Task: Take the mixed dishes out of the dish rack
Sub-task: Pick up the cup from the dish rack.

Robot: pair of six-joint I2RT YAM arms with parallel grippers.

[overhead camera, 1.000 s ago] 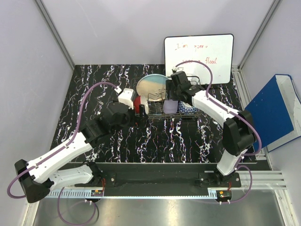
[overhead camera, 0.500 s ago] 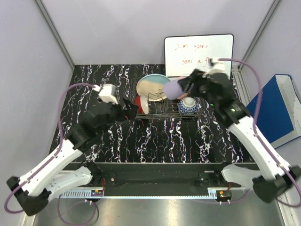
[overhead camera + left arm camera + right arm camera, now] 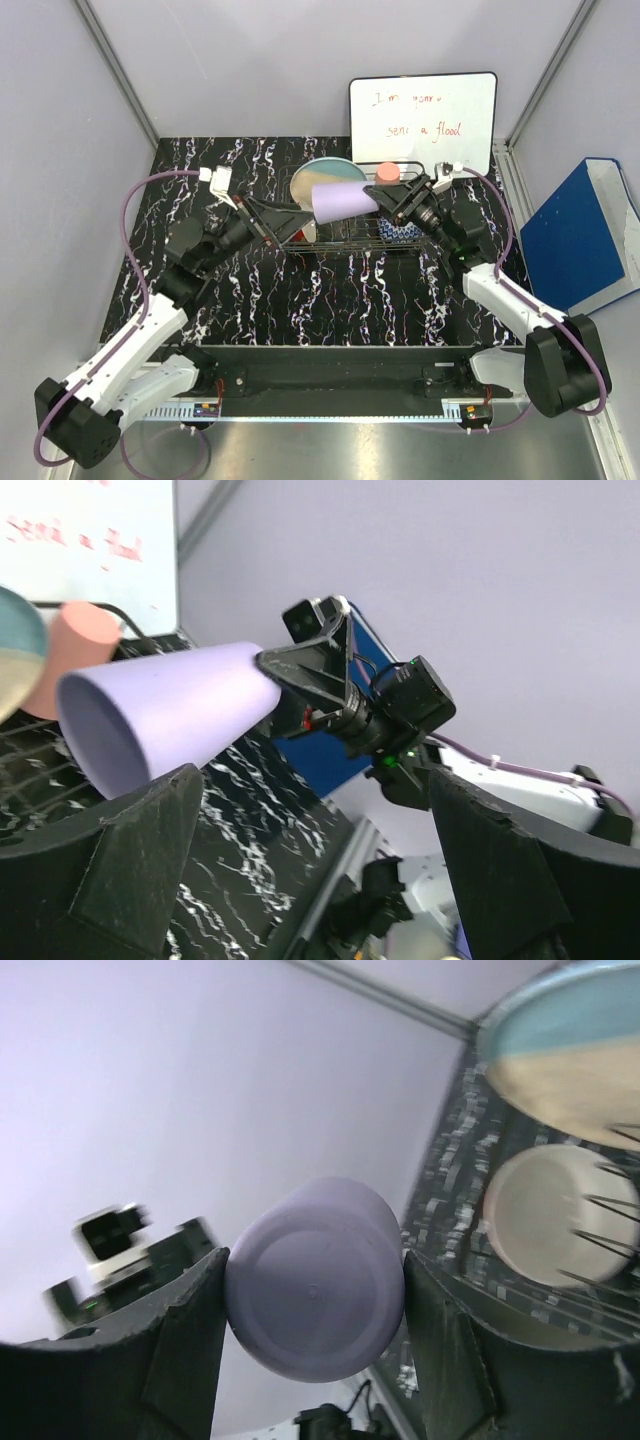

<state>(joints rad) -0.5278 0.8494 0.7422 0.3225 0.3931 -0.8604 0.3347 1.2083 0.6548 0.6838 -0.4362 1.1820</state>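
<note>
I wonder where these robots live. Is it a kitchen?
Probably not: more like a robot test booth. Plain walls box in the table, the left arm and right arm are bolted to its edge, and a whiteboard stands behind.

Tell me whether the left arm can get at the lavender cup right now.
Probably yes: the right gripper holds the lavender cup in the air, mouth toward the open left gripper, with nothing between them.
</note>
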